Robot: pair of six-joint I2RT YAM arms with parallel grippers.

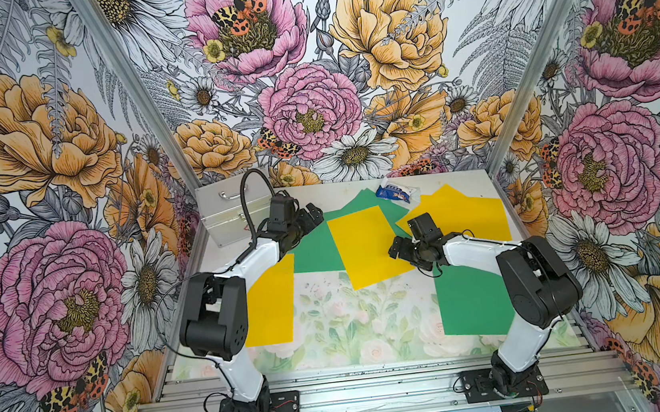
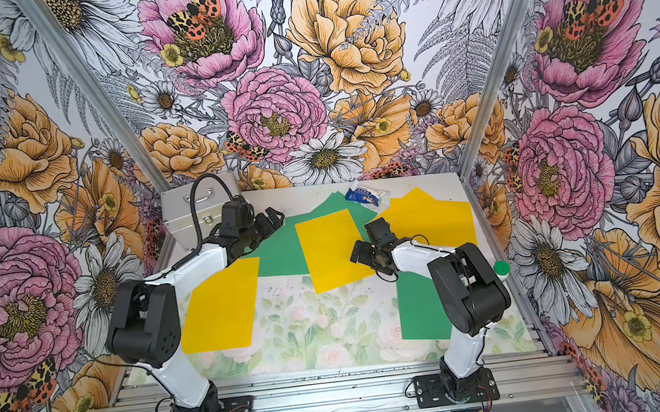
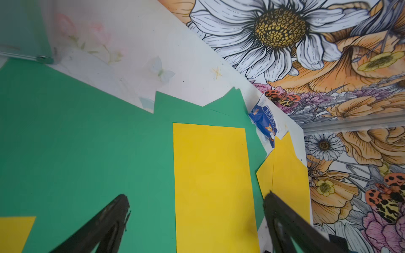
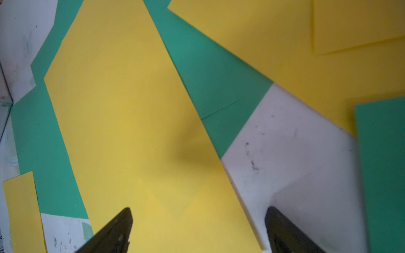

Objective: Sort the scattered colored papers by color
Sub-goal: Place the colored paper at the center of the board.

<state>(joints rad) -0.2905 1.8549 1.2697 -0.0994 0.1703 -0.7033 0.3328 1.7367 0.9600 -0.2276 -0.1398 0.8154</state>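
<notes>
The left arm (image 1: 256, 256) and right arm (image 1: 473, 252) had white shells and bulky black joints. Behind the black, tapered jaws, thin black cables (image 1: 251, 171) looped; black base plates (image 1: 284, 404) carried screws.

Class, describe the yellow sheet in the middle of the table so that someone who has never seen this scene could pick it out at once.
Find the table with the pale flower print, then the green sheets spread over its far half. The middle yellow sheet lies tilted, partly on top of them. Unlike the left yellow sheet and the far-right yellow sheets, it sits in the centre.
</notes>
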